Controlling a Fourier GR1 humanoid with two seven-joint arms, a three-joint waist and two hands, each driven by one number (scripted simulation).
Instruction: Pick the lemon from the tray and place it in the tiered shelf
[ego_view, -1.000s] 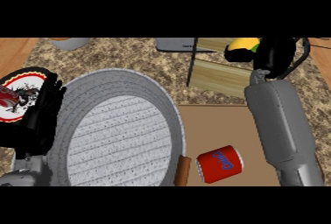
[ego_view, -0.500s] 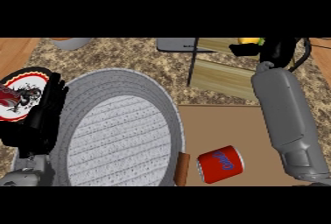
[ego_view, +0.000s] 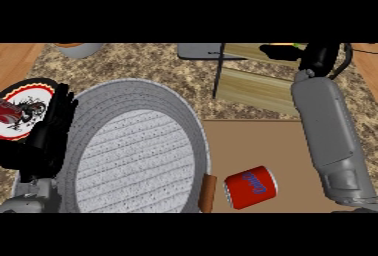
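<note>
Right robot hand (ego_view: 319, 56) stretched to one o'clock over the tiered shelf (ego_view: 255, 85), lemon (ego_view: 275, 50) a yellow sliver just at its nine o'clock, grip impossible to tell, left robot hand (ego_view: 46, 137) resting open at nine o'clock beside grey pot (ego_view: 136, 150), red can (ego_view: 251, 186) on brown tray (ego_view: 273, 145).

No text can be read. A blue mark is borne on the side of the red can (ego_view: 250, 187), too blurred to make out. A red and black figure is shown on the round plate (ego_view: 21, 113), without legible lettering.
</note>
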